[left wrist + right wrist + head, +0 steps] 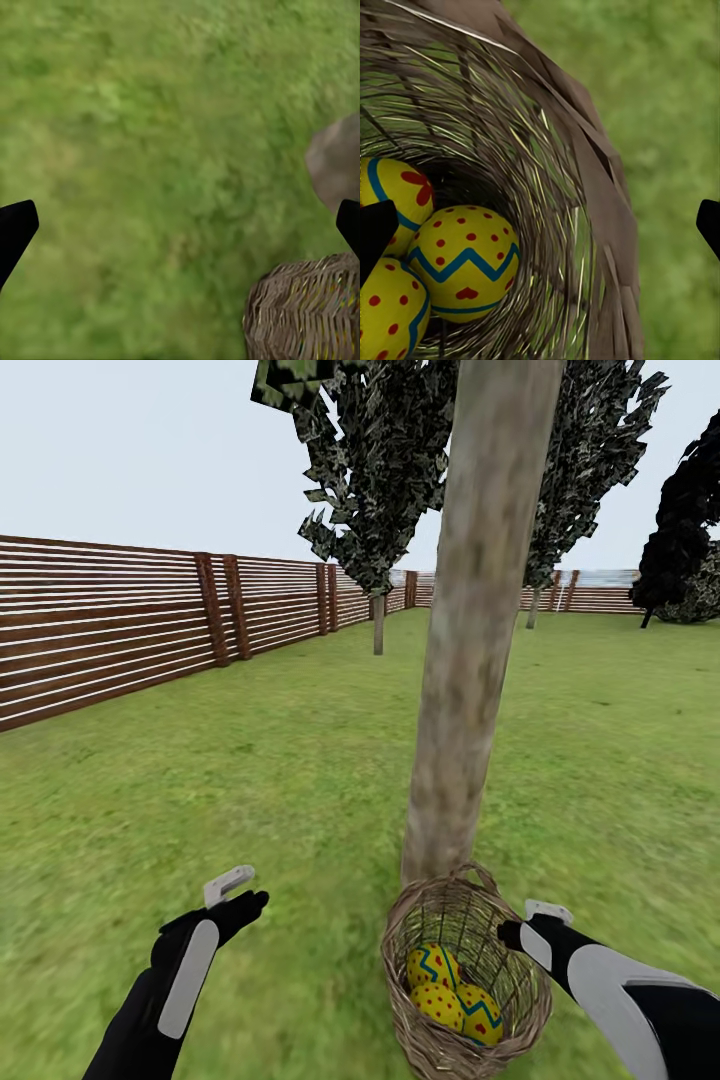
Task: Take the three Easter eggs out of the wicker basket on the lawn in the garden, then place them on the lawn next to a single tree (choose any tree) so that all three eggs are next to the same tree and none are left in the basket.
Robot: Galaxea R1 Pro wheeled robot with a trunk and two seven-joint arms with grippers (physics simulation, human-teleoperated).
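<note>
Tree (478, 630) crown cut off by head view's top edge. Basket (440, 920) bottom cut off below; its open top shows the eggs (455, 992). Right gripper (528, 926) fingertips above rim, jaws open. Left wrist view: grass blurred.

Three eggs (452, 992) in basket (420, 1020); basket on lawn (250, 780), touching tree (470, 660) base; fence (120, 625) far left.
</note>
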